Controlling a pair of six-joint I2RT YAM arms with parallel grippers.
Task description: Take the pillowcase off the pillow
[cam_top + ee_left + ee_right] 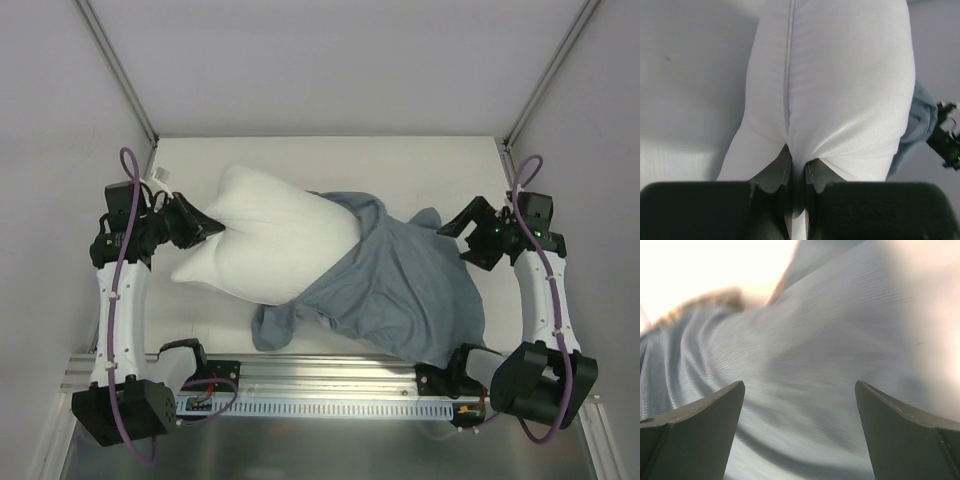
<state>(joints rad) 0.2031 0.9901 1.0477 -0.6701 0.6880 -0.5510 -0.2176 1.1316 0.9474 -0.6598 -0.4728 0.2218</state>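
From overhead I see a plump white rectangular fabric pillow (pixel 265 245) lying on the left half of the pale table (pixel 420 170). Its right end is tucked under a limp, wrinkled grey-blue cloth pillowcase (pixel 400 290) that spreads toward the right front. My left gripper (pixel 797 160) is pinched tight on the pillow's left end. My right gripper (pixel 800 385) is spread wide and empty, close to the pillowcase.

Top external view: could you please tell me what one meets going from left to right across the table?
left gripper, pinching the left end of the white pillow → grey-blue pillowcase → right gripper, open
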